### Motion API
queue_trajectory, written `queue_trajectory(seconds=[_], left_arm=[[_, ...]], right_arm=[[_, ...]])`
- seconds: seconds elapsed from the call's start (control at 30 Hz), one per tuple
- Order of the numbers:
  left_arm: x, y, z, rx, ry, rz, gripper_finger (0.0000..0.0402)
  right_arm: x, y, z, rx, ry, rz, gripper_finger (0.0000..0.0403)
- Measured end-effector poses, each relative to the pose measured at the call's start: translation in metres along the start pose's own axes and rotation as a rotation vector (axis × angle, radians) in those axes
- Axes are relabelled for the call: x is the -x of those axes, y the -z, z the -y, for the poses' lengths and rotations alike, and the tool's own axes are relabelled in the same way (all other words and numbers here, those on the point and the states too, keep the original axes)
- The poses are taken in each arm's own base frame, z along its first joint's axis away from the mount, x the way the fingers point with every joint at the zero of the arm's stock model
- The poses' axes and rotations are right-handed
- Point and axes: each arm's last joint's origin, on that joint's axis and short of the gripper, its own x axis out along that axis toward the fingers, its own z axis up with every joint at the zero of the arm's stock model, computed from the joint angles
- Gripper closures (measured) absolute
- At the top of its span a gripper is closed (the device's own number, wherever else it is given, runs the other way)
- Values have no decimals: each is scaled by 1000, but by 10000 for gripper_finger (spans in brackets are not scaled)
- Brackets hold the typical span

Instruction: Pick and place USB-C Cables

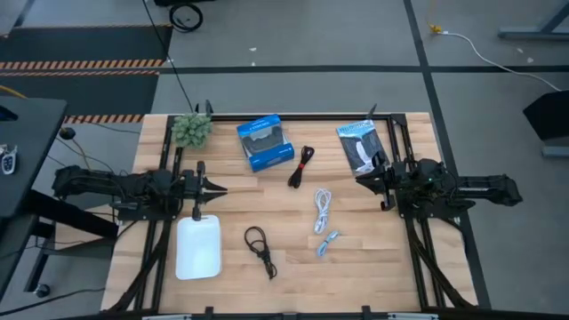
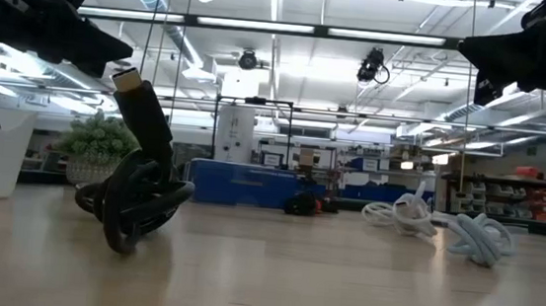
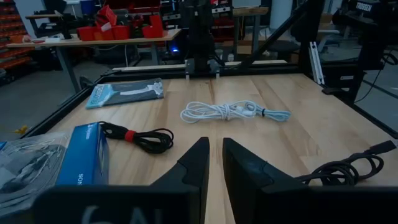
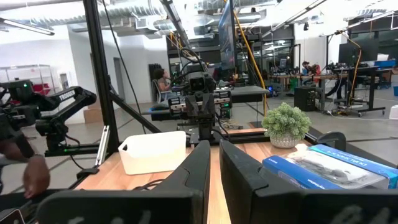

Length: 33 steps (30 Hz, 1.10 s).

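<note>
Both grippers are hovering above the bench (image 1: 373,267) with nothing between their fingers: the left gripper (image 1: 218,188) is sitting at the left side, just beyond the far end of the white bin (image 1: 197,248), its fingers showing only a narrow gap in the left wrist view, and the right gripper (image 1: 366,178) is waiting at the right side beside the flat black-and-white packet (image 1: 359,145), its fingers likewise standing close together with a slim gap. All four USB-C Cables are lying loose on the wood between the arms. The black cable with the red tie (image 1: 302,165) is resting just right of the blue box (image 1: 265,142). The white cable (image 1: 322,211) is lying near the middle-right, and the small pale blue cable (image 1: 328,242) is sitting just nearer than it. The black loop cable (image 1: 260,249) is lying right of the white bin, well apart from the others. A small green plant (image 1: 191,130) is standing at the far left corner.
</note>
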Motion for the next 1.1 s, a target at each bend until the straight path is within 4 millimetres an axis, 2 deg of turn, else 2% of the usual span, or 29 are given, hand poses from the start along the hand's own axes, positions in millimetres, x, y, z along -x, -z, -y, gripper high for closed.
queue_trajectory(seconds=[0.1, 0.23, 0.33, 0.53, 0.63, 0.7, 0.8, 0.83, 1.0, 1.1], left_arm=[[0, 0, 0, 0, 0, 0, 349], [0, 0, 0, 0, 0, 0, 349], [0, 0, 0, 0, 0, 0, 349], [0, 0, 0, 0, 0, 0, 349], [0, 0, 0, 0, 0, 0, 349], [0, 0, 0, 0, 0, 0, 349], [0, 0, 0, 0, 0, 0, 349], [0, 0, 0, 0, 0, 0, 349], [0, 0, 0, 0, 0, 0, 349], [0, 0, 0, 0, 0, 0, 349]], right_arm=[[0, 0, 0, 11, 0, 0, 361], [0, -4, 2, 357, 70, 32, 361], [1, -9, 4, 526, 179, 62, 361], [4, -22, 7, 600, 349, 159, 361], [5, -27, 6, 594, 342, 219, 361], [6, -31, 5, 514, 312, 275, 361], [10, -39, 6, 121, 326, 413, 361], [10, -39, 7, 45, 348, 435, 361], [4, -41, 7, 16, 297, 427, 362], [-6, -51, 5, 40, 216, 380, 361]])
